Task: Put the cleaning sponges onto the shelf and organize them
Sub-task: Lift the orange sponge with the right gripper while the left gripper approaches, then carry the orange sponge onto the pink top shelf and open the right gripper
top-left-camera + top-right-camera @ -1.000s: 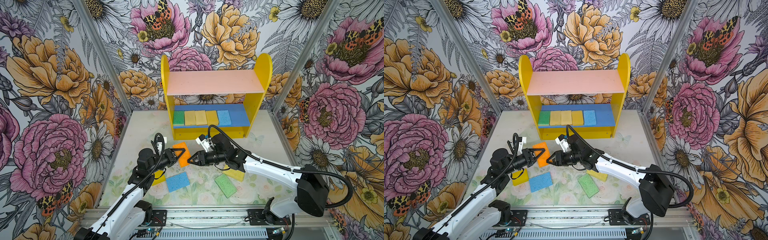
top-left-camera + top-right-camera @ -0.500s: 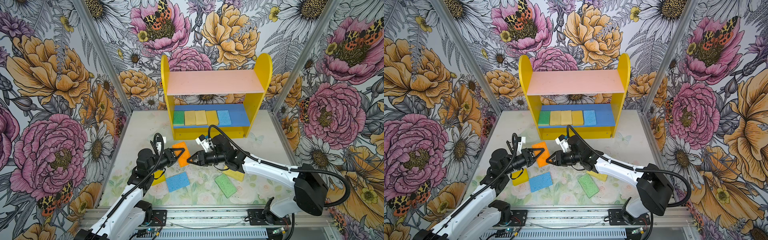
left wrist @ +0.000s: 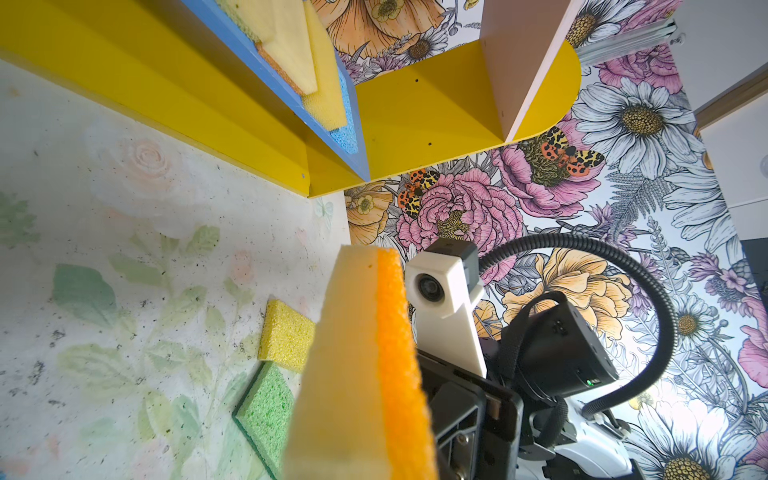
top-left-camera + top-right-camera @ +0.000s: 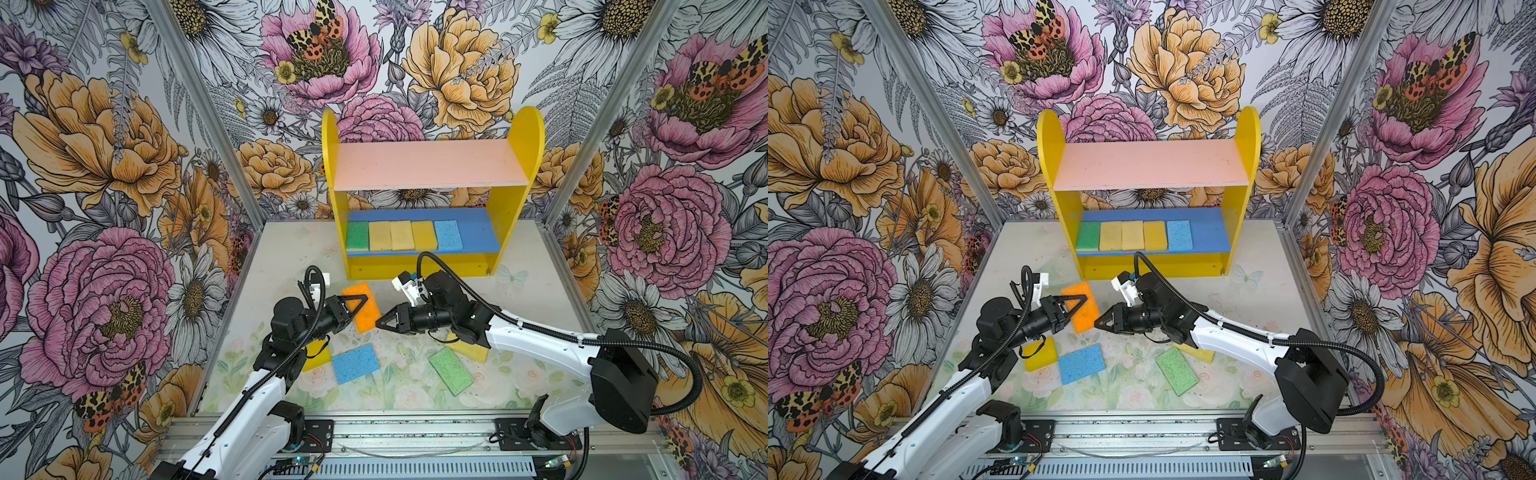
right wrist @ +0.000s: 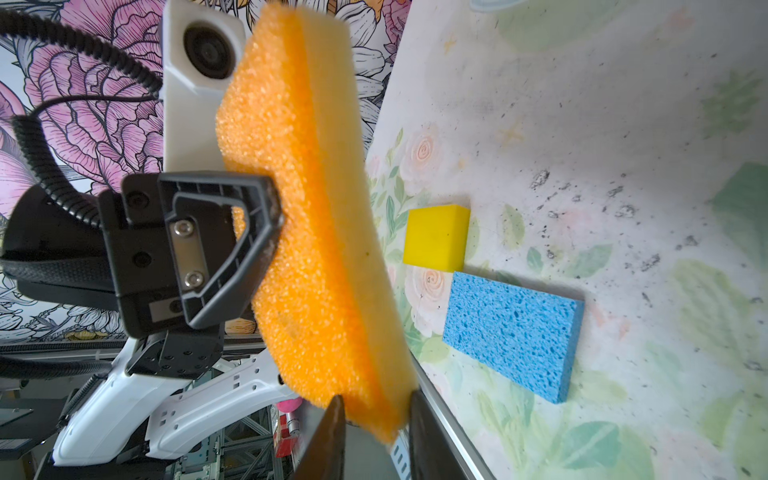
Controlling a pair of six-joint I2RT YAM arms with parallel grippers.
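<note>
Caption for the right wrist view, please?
Left gripper grips the orange sponge; right fingers flank its near end.

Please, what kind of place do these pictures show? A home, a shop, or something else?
Probably a staged robot test booth, not a home: flower-printed panels enclose a small table, two arms sit on a metal rail, and a small shelf holds sponges.

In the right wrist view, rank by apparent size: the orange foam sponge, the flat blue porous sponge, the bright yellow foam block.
1. Orange foam sponge, largest, but closest to the camera, so true size unsure.
2. Flat blue porous sponge.
3. Bright yellow foam block, smallest.
</note>
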